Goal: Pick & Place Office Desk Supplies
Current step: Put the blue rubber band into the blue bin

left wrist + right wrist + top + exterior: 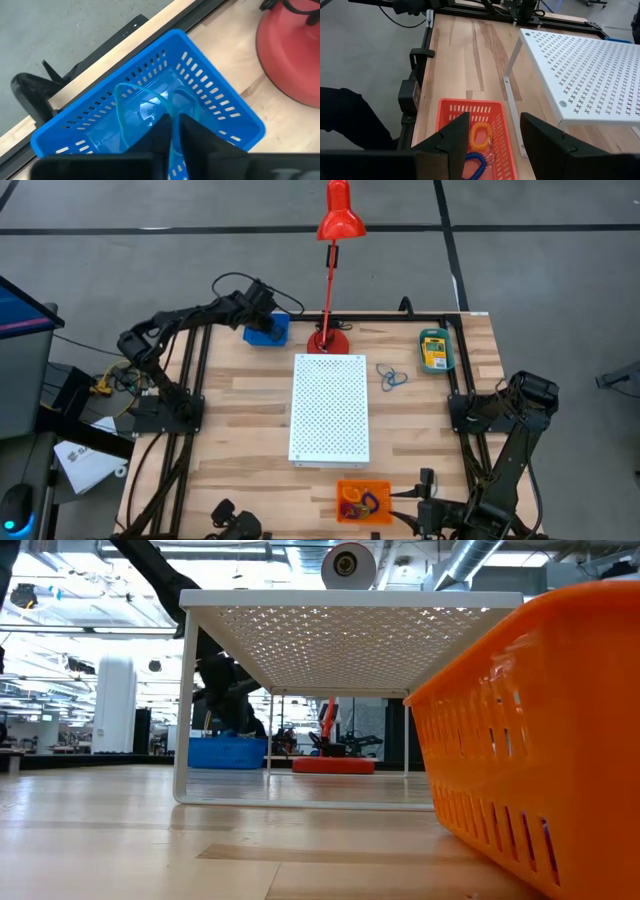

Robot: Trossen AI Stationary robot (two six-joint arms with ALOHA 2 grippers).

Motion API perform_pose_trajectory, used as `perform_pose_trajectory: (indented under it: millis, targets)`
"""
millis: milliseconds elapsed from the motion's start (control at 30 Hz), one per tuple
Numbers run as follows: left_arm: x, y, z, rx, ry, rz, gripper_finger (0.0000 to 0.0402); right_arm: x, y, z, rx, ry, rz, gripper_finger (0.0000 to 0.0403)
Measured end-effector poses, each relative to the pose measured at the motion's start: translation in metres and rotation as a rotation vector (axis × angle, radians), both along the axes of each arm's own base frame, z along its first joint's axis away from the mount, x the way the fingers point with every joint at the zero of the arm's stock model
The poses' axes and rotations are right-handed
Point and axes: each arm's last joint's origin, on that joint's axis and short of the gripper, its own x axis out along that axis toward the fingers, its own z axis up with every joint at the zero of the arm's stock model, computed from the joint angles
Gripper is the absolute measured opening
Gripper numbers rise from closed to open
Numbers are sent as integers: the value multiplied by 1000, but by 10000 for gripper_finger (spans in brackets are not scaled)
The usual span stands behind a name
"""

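Observation:
My left gripper point(268, 312) is at the table's far left, over a blue tray point(268, 332), which also shows in the left wrist view point(210, 95). It is shut on a thin light-blue loop point(131, 98). My right gripper point(492, 135) is open and empty at the near edge, well above the table, just right of an orange tray point(363, 502). That tray holds an orange coil loop point(481, 134) and a blue coil loop point(475, 165). A yellow-and-green crayon box point(434, 350) lies in a teal tray at the far right. Thin blue loops point(390, 376) lie loose on the table. My left gripper pinches one strand of the light-blue loop point(173, 148) between its two fingers, coming from above and pointing down into the blue tray. The rest of the loop arcs away from the fingers and down inside the tray point(120, 107).
A large white perforated board point(330, 408) stands on legs in the middle of the table. A red desk lamp point(328, 338) stands behind it, next to the blue tray. Bare wood lies left and right of the board.

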Motion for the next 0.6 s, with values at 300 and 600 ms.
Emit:
perform_pose_trajectory:
  millis: [300,600]
  targets:
    - [1,1,1,14,-13,1,137,0,0,0,0,0,0,171]
    - [0,-3,8,26,-16,-15,165,-2,-5,-3,-7,20,-29,171]
